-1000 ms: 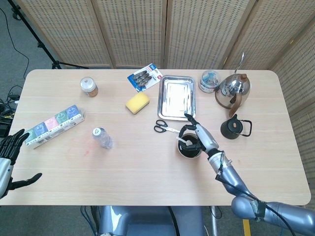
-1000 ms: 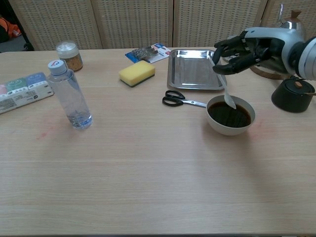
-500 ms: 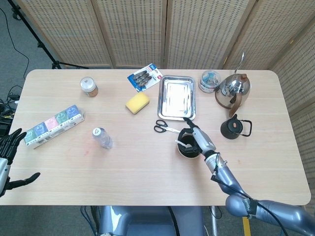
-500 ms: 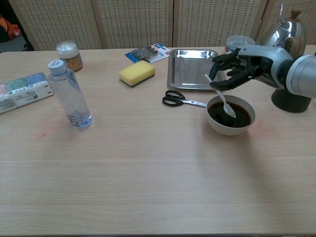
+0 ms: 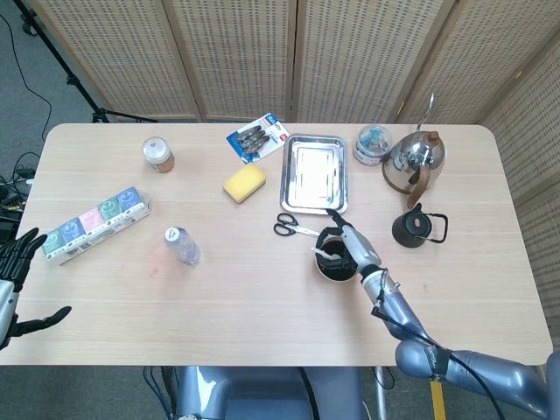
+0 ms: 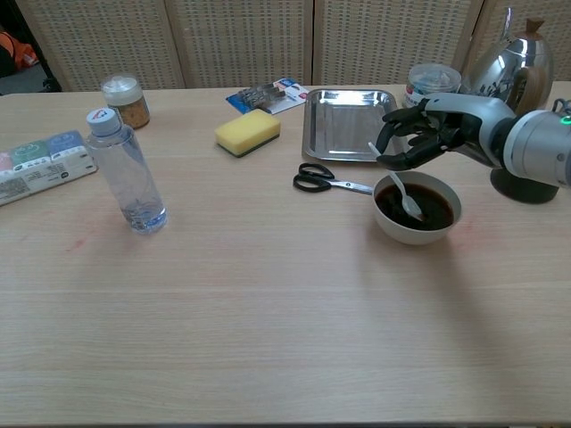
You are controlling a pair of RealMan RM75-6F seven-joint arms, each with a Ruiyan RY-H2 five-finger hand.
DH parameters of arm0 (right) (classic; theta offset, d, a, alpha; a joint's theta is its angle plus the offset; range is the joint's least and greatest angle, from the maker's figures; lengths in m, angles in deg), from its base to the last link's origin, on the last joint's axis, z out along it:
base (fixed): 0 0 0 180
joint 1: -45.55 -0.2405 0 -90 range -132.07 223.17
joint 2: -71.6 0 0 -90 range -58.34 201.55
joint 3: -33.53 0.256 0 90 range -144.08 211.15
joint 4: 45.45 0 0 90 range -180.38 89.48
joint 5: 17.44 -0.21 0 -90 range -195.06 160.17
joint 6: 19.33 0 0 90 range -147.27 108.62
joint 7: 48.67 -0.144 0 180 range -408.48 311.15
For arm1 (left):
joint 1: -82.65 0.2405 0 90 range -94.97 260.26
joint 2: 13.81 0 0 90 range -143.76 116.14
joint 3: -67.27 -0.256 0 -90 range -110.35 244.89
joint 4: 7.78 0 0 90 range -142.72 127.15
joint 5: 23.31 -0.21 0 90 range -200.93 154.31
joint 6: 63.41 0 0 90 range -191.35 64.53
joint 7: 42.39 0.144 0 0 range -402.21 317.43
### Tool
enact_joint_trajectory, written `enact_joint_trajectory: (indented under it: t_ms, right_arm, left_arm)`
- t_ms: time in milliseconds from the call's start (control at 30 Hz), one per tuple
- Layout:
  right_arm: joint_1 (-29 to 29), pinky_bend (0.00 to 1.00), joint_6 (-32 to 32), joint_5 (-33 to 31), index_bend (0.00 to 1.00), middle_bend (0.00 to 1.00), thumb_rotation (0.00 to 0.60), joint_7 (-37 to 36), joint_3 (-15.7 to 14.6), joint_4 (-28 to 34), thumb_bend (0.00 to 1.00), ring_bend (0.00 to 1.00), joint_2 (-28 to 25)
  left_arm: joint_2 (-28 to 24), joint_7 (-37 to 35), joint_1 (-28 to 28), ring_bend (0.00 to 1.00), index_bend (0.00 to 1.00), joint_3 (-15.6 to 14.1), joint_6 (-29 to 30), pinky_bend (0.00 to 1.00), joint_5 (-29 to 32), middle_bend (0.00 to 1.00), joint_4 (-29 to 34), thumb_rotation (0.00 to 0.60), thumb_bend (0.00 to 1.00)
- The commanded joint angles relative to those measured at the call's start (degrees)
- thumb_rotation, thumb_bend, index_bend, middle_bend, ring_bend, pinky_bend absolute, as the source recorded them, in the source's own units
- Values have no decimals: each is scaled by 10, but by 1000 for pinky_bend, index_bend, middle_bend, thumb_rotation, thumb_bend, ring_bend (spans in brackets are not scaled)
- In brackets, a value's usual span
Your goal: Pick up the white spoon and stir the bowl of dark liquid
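The white bowl (image 6: 394, 226) of dark liquid stands right of centre, also seen from above as the bowl (image 5: 338, 273). A white spoon (image 6: 398, 185) leans in it, scoop in the liquid and handle end pointing up to the left. My right hand (image 6: 421, 134) hovers just behind the bowl's far rim and pinches the spoon's handle in its dark fingertips (image 6: 393, 158). The head view shows the right hand (image 5: 346, 238) over the bowl with the spoon (image 5: 325, 254) at its left. My left hand (image 5: 16, 284) hangs off the table's left front edge, fingers spread, holding nothing.
Black-handled scissors (image 6: 325, 181) lie just left of the bowl. A steel tray (image 6: 348, 126) sits behind it. A black pot (image 6: 528, 180) and a silver kettle (image 5: 415, 158) stand to the right. A water bottle (image 6: 126, 175), a yellow sponge (image 6: 247, 131) and a jar (image 6: 125, 100) stand further left.
My right hand has come down and nearer to the bowl, and the spoon's scoop has gone from the rim down into the dark liquid. The left hand has barely shifted.
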Motion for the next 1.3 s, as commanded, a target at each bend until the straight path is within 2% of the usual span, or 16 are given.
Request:
enact_joint_trajectory:
  t_ms: [33, 500, 733, 1300]
  right_arm:
    - [-1, 0, 3, -1, 568, 0, 600, -1, 0, -8, 517, 0, 4]
    - [-5, 0, 40, -8, 568, 0, 600, -30, 12, -61, 517, 0, 24]
    - [-3, 0, 45, 8, 569, 0, 600, -44, 20, -75, 517, 0, 25]
    - [35, 0, 50, 42, 570, 0, 600, -67, 4, -30, 517, 0, -23]
  left_arm:
    - [0, 1, 0, 0, 0, 0, -1, 0, 1, 0, 0, 600, 0]
    - [3, 10, -4, 0, 0, 1, -8, 0, 6, 0, 2, 600, 0]
    - [5, 15, -5, 0, 0, 3, -11, 0, 11, 0, 4, 600, 0]
    - [8, 23, -4, 0, 0, -2, -10, 0, 0, 0, 7, 600, 0]
